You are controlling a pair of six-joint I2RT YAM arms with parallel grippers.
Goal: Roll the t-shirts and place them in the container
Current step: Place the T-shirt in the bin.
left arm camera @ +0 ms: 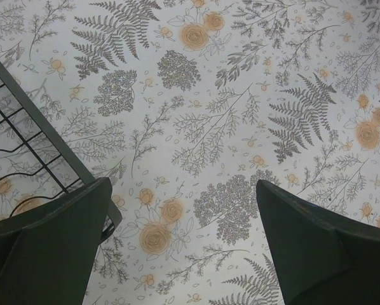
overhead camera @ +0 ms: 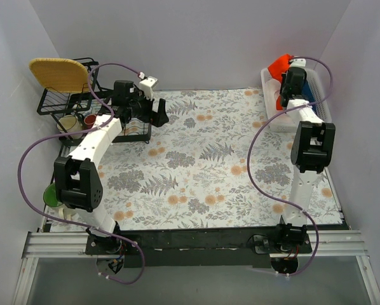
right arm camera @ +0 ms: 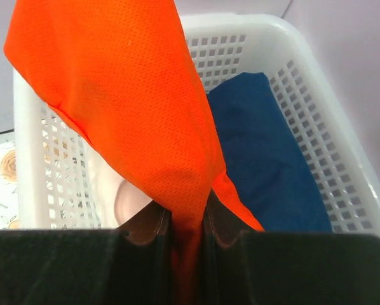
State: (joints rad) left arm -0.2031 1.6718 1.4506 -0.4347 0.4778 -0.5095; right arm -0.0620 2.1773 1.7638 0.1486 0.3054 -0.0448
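Covering the table [overhead camera: 196,165] from edge to edge, a fern-and-flower cloth is seen in the top view, and no garment is laid on it yet; a black wire rack [overhead camera: 63,101] is set at 10 o'clock on that table, and a white perforated basket [overhead camera: 271,111] at 2 o'clock; the orange-red t-shirt [right arm camera: 126,95] is found at the basket, raised in a peak above its rim with the lower part hanging down inside; a dark blue folded garment [right arm camera: 266,146] is left lying in the basket at 3 o'clock of the orange cloth; the right gripper [right arm camera: 189,222] is closed down to a narrow gap and a fold of the t-shirt is pinched between its two pads; the left gripper [left arm camera: 183,190] is spread fully wide over bare cloth just beside the rack's corner, and nothing is held in it

The step in hand is judged to be the shifting of the shirt within the basket, well before any rolling; most of the task is taken to remain; for the next move the pinch would need to be kept firm while the shirt is carried to the right side of the basket, where it could be let go
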